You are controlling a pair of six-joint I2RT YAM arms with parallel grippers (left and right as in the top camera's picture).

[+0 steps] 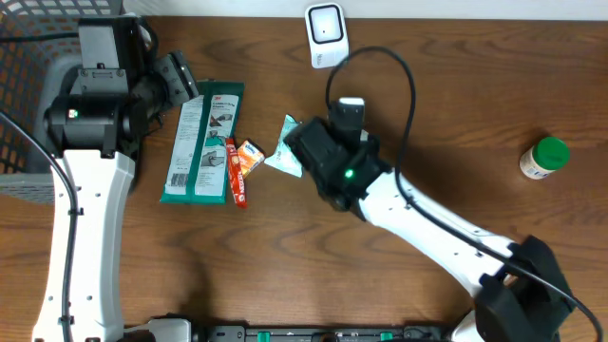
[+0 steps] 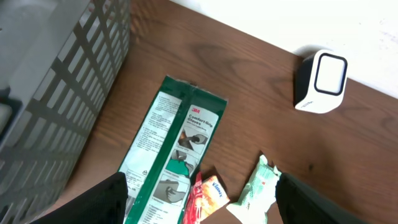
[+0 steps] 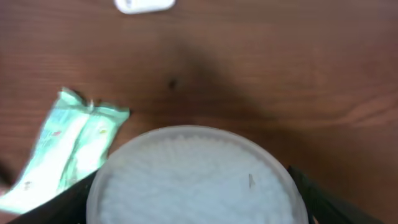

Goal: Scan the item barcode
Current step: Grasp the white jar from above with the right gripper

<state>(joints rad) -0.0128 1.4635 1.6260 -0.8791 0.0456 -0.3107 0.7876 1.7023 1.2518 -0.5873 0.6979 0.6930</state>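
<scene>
Right pincer (image 3: 193,200) grips a round tub of cotton swabs (image 3: 193,174); left pincer (image 2: 206,202) stands open and empty above the green 3M package (image 2: 177,149).

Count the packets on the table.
4: large green pack at left, red packet along its right edge, small orange packet beside that, pale green pack by the right arm, which may hide more.
</scene>
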